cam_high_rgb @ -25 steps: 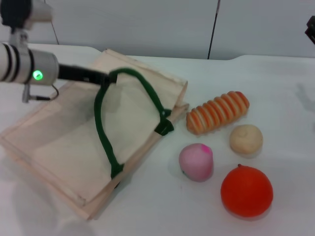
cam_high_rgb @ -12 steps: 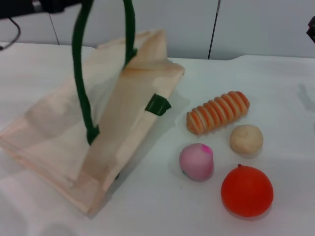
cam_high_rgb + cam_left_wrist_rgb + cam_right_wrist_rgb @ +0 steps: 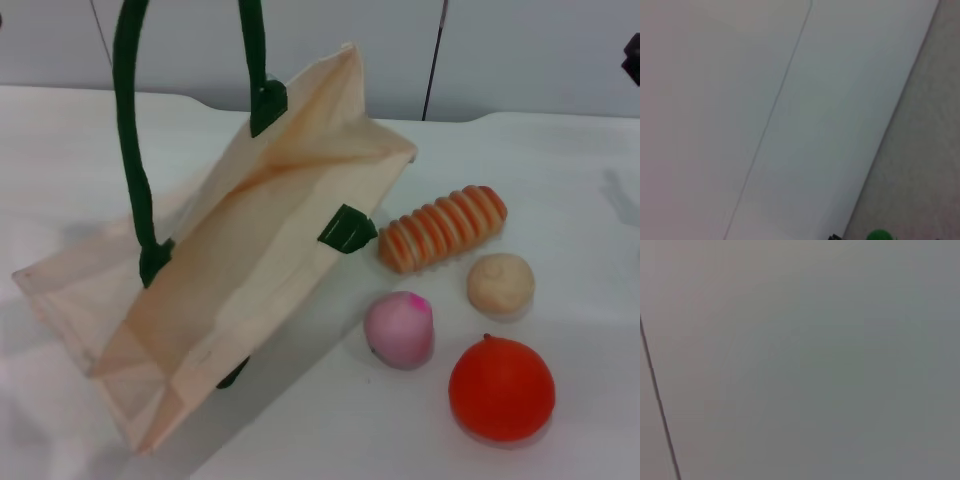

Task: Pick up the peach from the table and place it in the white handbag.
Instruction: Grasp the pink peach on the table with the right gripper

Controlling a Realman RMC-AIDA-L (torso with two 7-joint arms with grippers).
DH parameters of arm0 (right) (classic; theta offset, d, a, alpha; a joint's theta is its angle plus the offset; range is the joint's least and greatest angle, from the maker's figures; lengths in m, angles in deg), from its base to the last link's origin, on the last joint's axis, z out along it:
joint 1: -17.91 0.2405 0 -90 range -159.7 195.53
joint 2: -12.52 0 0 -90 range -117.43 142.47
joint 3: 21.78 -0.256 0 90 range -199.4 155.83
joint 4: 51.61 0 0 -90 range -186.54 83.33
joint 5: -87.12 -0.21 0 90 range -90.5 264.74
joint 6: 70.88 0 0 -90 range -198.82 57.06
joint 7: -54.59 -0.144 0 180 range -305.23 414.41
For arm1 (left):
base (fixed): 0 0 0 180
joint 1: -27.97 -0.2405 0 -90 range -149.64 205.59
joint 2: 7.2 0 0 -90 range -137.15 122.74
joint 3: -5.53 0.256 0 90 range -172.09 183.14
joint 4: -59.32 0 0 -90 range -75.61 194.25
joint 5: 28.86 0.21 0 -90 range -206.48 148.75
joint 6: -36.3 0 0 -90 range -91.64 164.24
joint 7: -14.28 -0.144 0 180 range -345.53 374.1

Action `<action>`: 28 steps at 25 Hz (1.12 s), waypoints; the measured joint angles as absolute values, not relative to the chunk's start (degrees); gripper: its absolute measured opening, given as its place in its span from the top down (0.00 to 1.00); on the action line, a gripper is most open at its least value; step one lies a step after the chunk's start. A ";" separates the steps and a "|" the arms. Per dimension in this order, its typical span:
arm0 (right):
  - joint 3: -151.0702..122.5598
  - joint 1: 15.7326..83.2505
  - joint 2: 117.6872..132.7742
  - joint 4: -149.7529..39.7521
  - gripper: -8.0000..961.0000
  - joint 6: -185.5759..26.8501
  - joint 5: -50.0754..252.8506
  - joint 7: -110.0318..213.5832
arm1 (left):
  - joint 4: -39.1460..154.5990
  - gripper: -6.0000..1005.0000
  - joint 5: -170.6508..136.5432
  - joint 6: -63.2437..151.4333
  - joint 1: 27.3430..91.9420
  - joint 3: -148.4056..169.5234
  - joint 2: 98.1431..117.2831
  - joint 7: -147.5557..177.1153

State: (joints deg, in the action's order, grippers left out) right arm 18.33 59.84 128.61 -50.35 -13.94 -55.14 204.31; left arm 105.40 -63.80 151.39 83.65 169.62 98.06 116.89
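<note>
The peach, pale pink with a magenta tip, lies on the white table just right of the white handbag. The handbag is raised by its dark green handles, which run taut up past the top of the head view. It hangs tilted with its mouth up and its lower corner on the table. My left gripper is above the picture; a bit of green handle shows in its wrist view. A dark piece of my right arm shows at the far right edge, well away from the peach.
An orange-striped bread roll, a beige bun and a bigger orange-red ball lie close around the peach on its right. A grey wall stands behind the table.
The left arm has risen out of view with the green handle, pulling the flat-lying handbag up until it hangs tilted and open. The fruit and right arm have not moved.
</note>
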 joint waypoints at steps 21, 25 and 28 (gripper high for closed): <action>18.58 55.87 118.17 -80.66 0.07 16.76 5.08 153.99 | 105.64 0.86 -62.30 150.00 82.40 169.62 97.91 117.12; 19.52 57.20 120.66 -83.60 0.07 23.56 12.59 154.00 | 105.64 0.85 -62.14 149.55 82.30 169.62 97.91 117.14; 19.86 58.74 122.95 -84.96 0.07 25.72 17.65 154.16 | 105.64 0.85 -62.07 149.39 82.19 169.62 97.91 117.25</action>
State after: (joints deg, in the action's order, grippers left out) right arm 19.86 58.74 122.95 -84.96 25.72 17.65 154.16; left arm 105.64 -62.07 149.39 82.19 169.62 97.91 117.25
